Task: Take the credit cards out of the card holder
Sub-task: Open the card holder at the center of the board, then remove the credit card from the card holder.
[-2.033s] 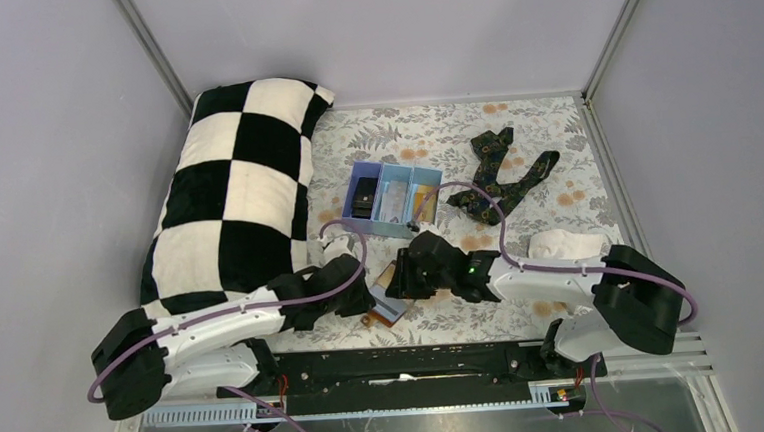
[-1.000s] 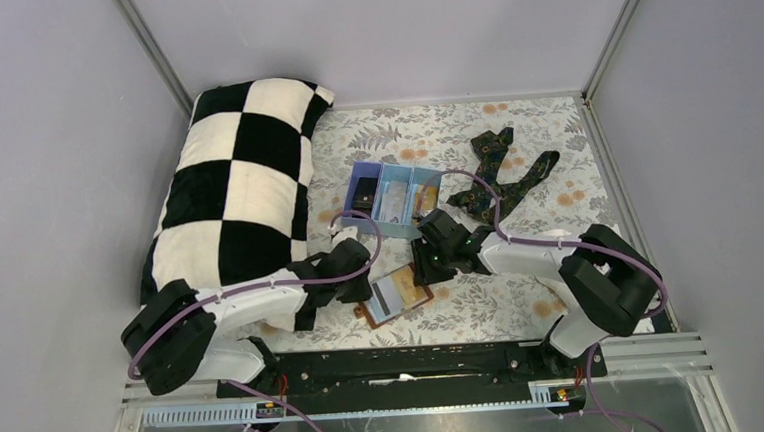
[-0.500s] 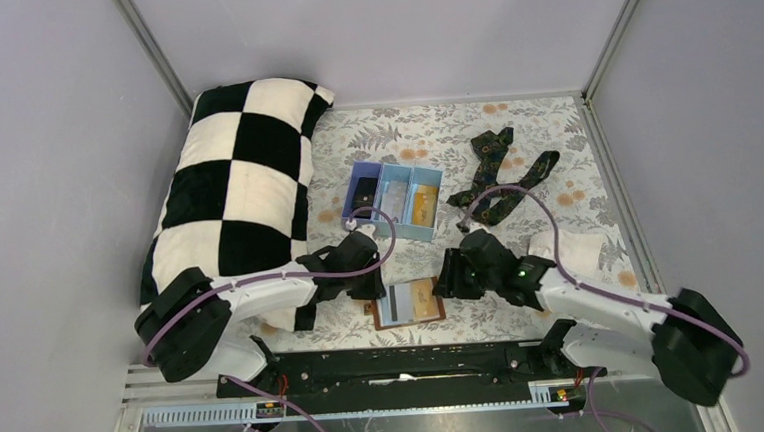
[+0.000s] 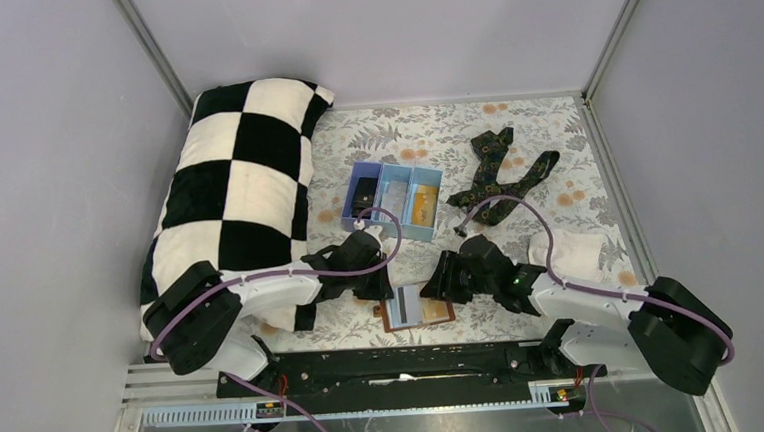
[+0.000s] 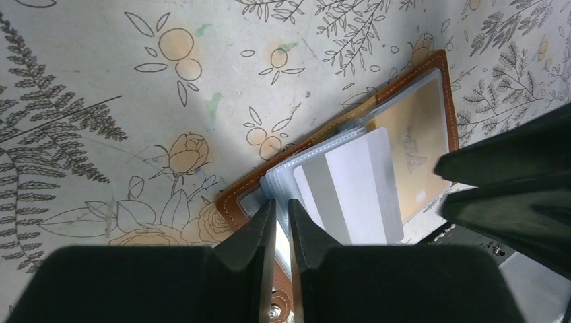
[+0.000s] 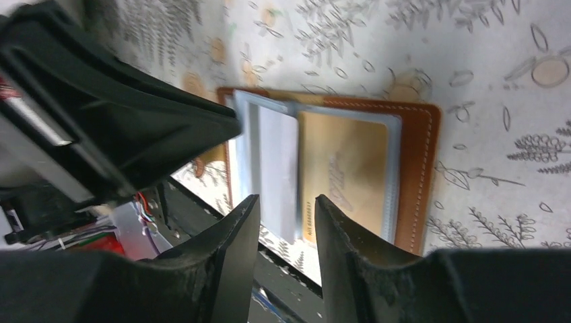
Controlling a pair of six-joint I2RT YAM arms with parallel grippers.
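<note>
The card holder [image 5: 236,202] lies open on the surface [image 5: 101,67] near the front edge, between both grippers. Its clear sleeves hold a pale card [image 5: 357,192] with a grey stripe and, beside it, a gold card [image 5: 414,141]. The left gripper [image 5: 281,205] is at the edge of the clear sleeves. The right gripper [image 6: 286,200] hangs over the cards, fingers apart. Behind, the tray [image 4: 391,229] has a black item [image 4: 365,195] in its left compartment and an orange item [image 4: 421,214] in its right.

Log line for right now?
card holder open, flat | gold card, pale card inside | left gripper at its edge, grip unclear | right gripper open above it
</note>
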